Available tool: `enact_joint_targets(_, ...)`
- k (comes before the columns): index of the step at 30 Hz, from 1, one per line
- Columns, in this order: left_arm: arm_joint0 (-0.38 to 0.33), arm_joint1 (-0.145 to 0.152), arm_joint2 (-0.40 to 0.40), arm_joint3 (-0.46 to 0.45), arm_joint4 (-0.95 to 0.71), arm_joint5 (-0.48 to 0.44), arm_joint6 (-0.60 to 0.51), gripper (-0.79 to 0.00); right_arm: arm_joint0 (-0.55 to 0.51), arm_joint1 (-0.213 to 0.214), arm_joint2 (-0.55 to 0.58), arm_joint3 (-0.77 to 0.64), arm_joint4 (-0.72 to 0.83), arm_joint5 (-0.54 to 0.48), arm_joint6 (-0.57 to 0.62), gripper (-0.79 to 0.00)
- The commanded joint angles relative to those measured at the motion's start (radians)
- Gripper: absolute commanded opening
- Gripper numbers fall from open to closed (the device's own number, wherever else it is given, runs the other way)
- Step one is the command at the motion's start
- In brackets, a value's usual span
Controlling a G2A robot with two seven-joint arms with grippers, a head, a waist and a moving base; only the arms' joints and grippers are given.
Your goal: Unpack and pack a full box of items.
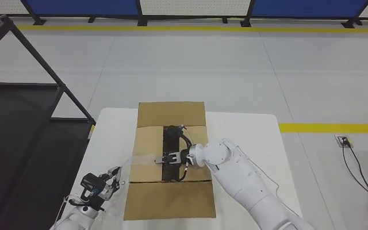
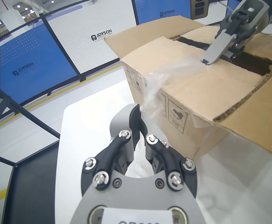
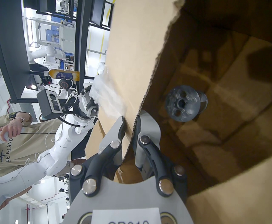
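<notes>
**Both Hands Being Clamped Shut**

The left hand [image 2: 139,115] is being held low at the near left, angled toward the other arm, its fingers being pressed together on a clear film [image 2: 161,78]. The right arm is being stretched leftward, elbow bent, and the right hand [image 3: 128,125] is being clamped across a box flap [image 3: 131,63].

We log bright, even overhead light on the pale floor [image 1: 230,63], ceiling lamps [image 2: 25,3] showing as small white spots, the box [image 3: 223,137] interior dim and shadowed, sheen on the clear film [image 2: 170,70], straight lines bowed toward our wrist-view edges
</notes>
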Motion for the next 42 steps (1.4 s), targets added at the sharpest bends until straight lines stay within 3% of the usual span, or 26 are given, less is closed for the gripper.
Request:
enact_joint_targets(1,0.007,0.001,-0.005,-0.004,0.001,0.000,0.004,-0.785,-0.001,0.001,0.002,-0.003,-0.002,0.000,-0.002,-0.785)
enact_joint_targets(19,0.063,0.005,-0.058,-0.053,-0.026,0.015,0.027,-0.785,-0.020,0.012,0.023,-0.046,-0.007,0.005,0.001,-0.785)
enact_joint_targets(20,0.065,0.005,-0.060,-0.052,-0.028,0.016,0.023,-0.686,-0.021,0.012,0.024,-0.049,-0.008,0.007,0.001,-0.785)
enact_joint_targets(21,0.066,0.005,-0.061,-0.050,-0.030,0.019,0.019,-0.511,-0.021,0.012,0.024,-0.052,-0.009,0.007,0.003,-0.785)
enact_joint_targets(23,0.067,0.004,-0.063,-0.047,-0.038,0.026,0.013,-0.086,-0.021,0.013,0.024,-0.056,-0.011,0.011,0.005,-0.785)
enact_joint_targets(24,0.067,0.004,-0.063,-0.046,-0.041,0.027,0.011,0.000,-0.021,0.013,0.024,-0.059,-0.012,0.013,0.005,-0.785)
enact_joint_targets(42,0.081,0.001,-0.096,-0.034,-0.087,0.058,0.019,0.000,-0.029,0.014,0.022,-0.088,-0.026,0.040,0.000,-0.785)
